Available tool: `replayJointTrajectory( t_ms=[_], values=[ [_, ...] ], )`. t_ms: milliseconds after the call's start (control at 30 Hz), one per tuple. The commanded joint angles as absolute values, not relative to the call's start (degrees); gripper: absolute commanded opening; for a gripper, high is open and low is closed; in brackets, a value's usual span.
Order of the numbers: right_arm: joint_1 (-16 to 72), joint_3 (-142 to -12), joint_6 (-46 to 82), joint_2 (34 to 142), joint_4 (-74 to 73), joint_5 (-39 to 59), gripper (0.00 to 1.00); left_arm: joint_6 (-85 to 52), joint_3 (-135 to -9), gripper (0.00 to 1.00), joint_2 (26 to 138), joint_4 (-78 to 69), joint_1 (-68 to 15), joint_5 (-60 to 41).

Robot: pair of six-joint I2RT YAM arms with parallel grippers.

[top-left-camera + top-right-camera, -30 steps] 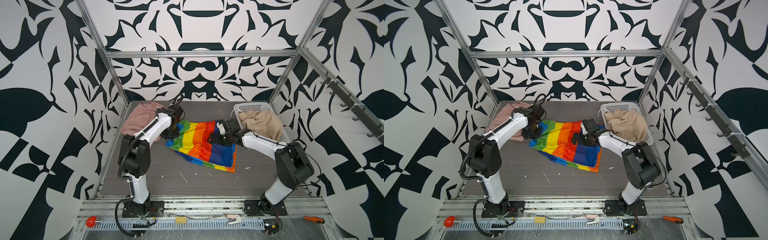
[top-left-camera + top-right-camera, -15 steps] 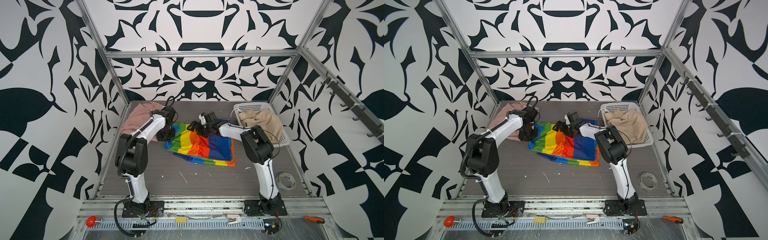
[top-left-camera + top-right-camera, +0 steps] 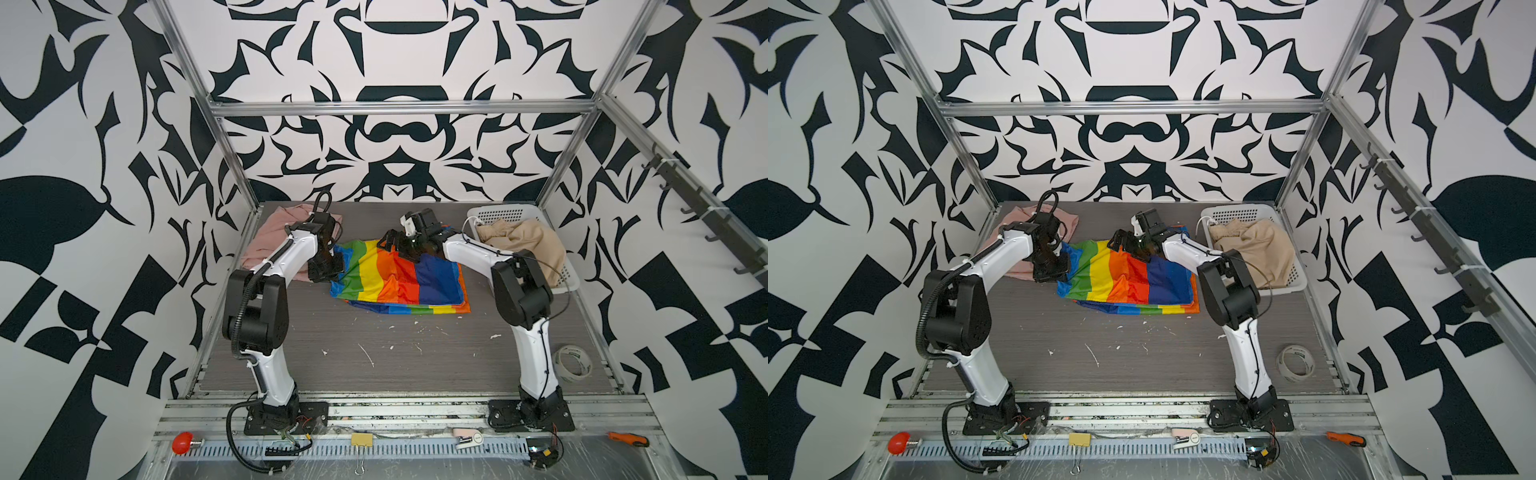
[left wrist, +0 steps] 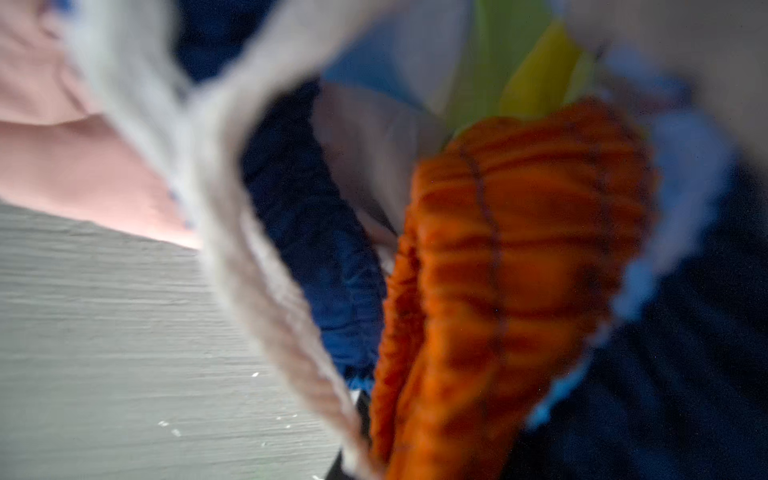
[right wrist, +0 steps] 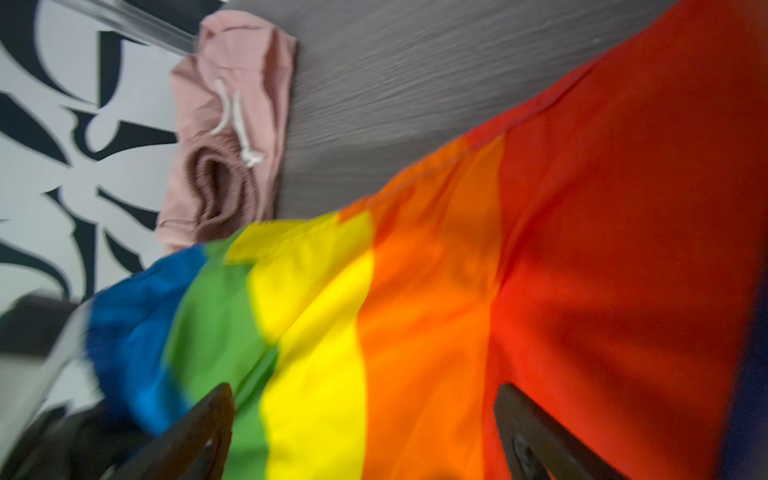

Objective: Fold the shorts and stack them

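The rainbow-striped shorts [image 3: 399,278] [image 3: 1129,278] lie spread mid-table. My left gripper [image 3: 328,268] [image 3: 1054,270] is shut on their left end. In the left wrist view the gathered orange waistband [image 4: 519,249] and white drawstring [image 4: 257,270] fill the frame and hide the jaws. My right gripper [image 3: 388,245] [image 3: 1121,243] [image 5: 365,399] hangs open over the shorts' far edge with only cloth below it. Pink shorts [image 3: 274,232] [image 3: 1013,220] [image 5: 232,124] lie crumpled at the far left. Beige shorts [image 3: 528,245] [image 3: 1258,245] sit heaped in the basket.
A white perforated basket [image 3: 498,212] [image 3: 1233,212] stands at the far right corner. A tape roll [image 3: 573,361] [image 3: 1296,361] lies near the right arm's base. White scraps dot the grey table [image 3: 374,353]. A metal frame and patterned walls enclose the table.
My right gripper swept left from the shorts' right part to their far edge, staying open. The left gripper held its end nearly still, and the rainbow cloth lies squarer.
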State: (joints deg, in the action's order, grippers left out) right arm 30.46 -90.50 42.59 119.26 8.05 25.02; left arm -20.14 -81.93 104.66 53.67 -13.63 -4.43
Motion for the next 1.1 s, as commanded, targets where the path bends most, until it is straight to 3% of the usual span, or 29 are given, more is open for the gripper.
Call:
replayJointTrajectory(
  t_ms=[0,433,800,1067],
  values=[
    [34.06,-83.02,45.69,111.76,2.46,25.20,0.99,-21.24,-82.91,0.00,103.45,53.61,-13.71,-7.53],
    [40.41,-69.41,53.59,117.79,-12.03,25.64,0.99,-19.43,-81.37,0.00,101.19,54.43,-12.82,-5.72],
    [40.78,-67.62,48.60,105.01,-4.01,23.38,1.00,-17.29,-82.83,0.00,101.05,56.24,-11.28,-5.21],
    [42.99,-65.71,50.35,109.61,-7.47,23.85,1.00,-17.13,-84.17,0.00,101.32,57.13,-11.27,-5.09]
  ],
)
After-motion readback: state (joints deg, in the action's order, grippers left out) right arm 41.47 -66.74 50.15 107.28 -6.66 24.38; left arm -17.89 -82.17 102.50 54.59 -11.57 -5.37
